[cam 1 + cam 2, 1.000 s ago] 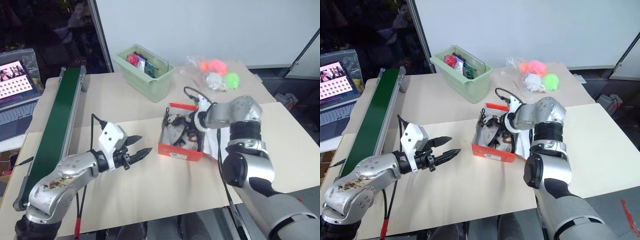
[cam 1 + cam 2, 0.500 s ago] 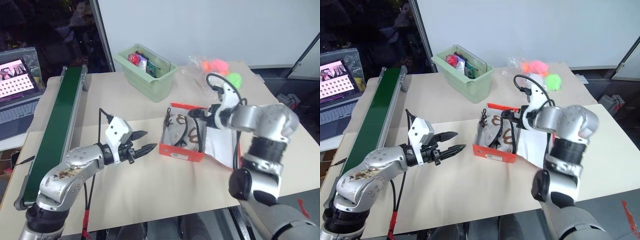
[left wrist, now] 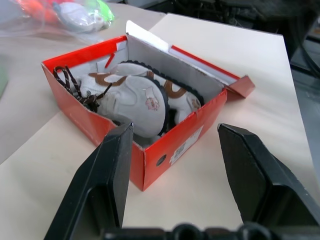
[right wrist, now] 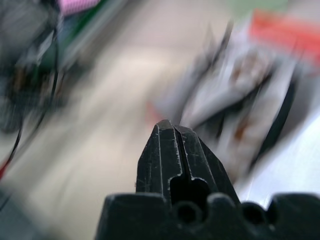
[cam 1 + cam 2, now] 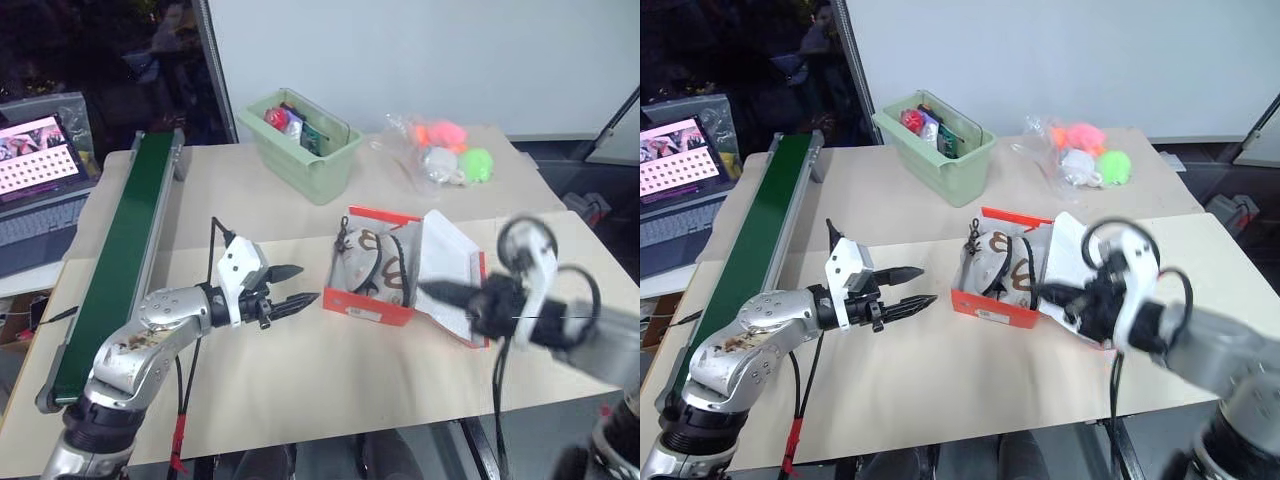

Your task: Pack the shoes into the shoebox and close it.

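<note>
The orange-red shoebox sits centre-right of the frame on the table, both off-white sneakers inside and its flap lid lying open toward the right. My left gripper stands half open and empty just left of the box; my right gripper is closed on nothing, over the lid. I judge the lid light, creasable cardboard, best taken by its free edge; the end label is illegible.

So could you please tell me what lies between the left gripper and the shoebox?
Nothing: in the left eye view, only bare beige tabletop separates the left gripper from the shoebox.
</note>
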Robot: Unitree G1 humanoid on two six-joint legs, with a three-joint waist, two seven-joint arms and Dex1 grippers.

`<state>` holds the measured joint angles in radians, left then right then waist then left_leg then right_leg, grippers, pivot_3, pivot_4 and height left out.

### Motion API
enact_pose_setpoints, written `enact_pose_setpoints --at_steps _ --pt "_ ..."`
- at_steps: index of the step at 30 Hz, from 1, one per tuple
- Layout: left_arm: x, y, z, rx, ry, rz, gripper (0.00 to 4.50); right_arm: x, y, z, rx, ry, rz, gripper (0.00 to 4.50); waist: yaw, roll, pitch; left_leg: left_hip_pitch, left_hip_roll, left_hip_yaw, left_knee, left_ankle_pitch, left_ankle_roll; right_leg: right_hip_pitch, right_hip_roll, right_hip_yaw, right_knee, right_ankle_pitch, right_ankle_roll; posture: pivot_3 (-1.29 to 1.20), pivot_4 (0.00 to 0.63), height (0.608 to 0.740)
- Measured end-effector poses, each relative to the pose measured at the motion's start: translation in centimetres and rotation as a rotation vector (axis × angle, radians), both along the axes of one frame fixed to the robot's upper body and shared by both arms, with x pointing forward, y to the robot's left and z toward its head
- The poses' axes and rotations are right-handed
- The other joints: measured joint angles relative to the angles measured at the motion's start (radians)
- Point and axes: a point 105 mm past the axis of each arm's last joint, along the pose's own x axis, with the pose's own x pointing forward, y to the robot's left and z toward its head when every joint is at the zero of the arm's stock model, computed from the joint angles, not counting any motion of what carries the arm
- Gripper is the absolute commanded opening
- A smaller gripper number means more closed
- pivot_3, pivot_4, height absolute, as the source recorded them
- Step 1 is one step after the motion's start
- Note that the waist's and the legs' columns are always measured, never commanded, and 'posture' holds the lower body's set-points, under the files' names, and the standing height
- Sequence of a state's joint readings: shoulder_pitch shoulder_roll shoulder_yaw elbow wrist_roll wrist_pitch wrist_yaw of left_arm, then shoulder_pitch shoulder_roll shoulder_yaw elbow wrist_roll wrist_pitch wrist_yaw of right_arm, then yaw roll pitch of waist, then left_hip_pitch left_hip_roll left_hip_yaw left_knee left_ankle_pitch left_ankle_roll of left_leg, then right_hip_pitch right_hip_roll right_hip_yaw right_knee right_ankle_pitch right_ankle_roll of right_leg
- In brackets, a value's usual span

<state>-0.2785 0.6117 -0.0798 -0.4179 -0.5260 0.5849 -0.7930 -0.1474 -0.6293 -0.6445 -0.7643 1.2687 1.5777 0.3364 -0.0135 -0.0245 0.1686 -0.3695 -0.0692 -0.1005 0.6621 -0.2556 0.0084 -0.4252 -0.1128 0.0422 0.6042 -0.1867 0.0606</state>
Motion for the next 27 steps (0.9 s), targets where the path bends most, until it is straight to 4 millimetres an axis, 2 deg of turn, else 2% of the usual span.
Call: enact_pose_setpoints --at_steps 3,4,6,11,15,18,21,27 --pt "-0.2 -0.6 0.1 0.006 -0.009 -0.070 2.87 -2.9 -0.2 -3.7 -0.055 0.154 0.000 0.05 -0.001 -0.001 0.000 0.001 0.001 0.001 0.000 0.000 0.000 0.003 0.001 0.000 -0.001 -0.005 0.008 0.00 0.150 0.740" --pt "-0.3 -0.7 0.1 0.004 -0.014 -0.085 2.87 -3.3 -0.1 -4.8 -0.074 0.191 -0.010 0.05 -0.006 -0.001 0.000 0.002 0.003 0.003 0.000 0.000 0.000 0.003 0.001 0.001 -0.002 -0.005 0.008 0.00 0.150 0.740" --pt "-0.3 -0.9 0.0 0.006 -0.015 -0.111 2.87 -2.7 -0.5 -6.7 -0.149 0.211 -0.086 0.05 -0.012 -0.001 0.000 0.002 0.007 0.007 0.000 0.000 0.000 0.005 0.000 0.002 -0.002 -0.005 0.008 0.00 0.150 0.740" --pt "-0.3 -1.0 -0.3 0.007 -0.002 -0.129 2.87 0.5 -3.0 -11.7 -0.287 0.208 -0.384 0.05 -0.004 -0.002 -0.001 0.002 0.008 0.007 0.000 0.000 -0.001 0.001 0.001 0.002 -0.003 -0.005 0.008 0.00 0.150 0.740" --pt "0.1 -1.1 -0.2 0.010 -0.008 -0.123 2.87 2.4 -2.9 -13.2 -0.261 0.166 -0.532 0.05 -0.002 -0.001 -0.001 0.001 0.007 0.005 0.000 -0.001 -0.003 -0.001 0.002 0.002 -0.003 0.000 -0.001 0.00 0.150 0.740" --pt "0.1 -1.2 -0.1 0.009 -0.014 -0.124 2.87 3.6 -2.9 -13.4 -0.233 0.123 -0.617 0.05 -0.003 -0.002 -0.001 0.001 0.007 0.004 0.000 -0.001 -0.003 0.000 0.003 0.002 -0.004 0.000 -0.001 0.00 0.150 0.740" --pt "0.1 -1.2 -0.1 0.010 -0.015 -0.123 2.87 4.6 -3.0 -13.7 -0.189 0.094 -0.698 0.05 -0.004 -0.002 -0.002 0.004 0.009 0.004 0.000 -0.001 -0.003 0.003 0.004 0.001 -0.005 -0.004 0.006 0.00 0.150 0.740" --pt "0.2 -1.3 0.2 0.008 -0.024 -0.127 2.87 6.9 -4.0 -13.9 0.009 0.072 -0.958 0.05 -0.006 -0.002 -0.002 0.006 0.010 0.004 0.000 -0.001 -0.003 0.003 0.004 0.002 -0.004 -0.003 0.005 0.00 0.150 0.740"
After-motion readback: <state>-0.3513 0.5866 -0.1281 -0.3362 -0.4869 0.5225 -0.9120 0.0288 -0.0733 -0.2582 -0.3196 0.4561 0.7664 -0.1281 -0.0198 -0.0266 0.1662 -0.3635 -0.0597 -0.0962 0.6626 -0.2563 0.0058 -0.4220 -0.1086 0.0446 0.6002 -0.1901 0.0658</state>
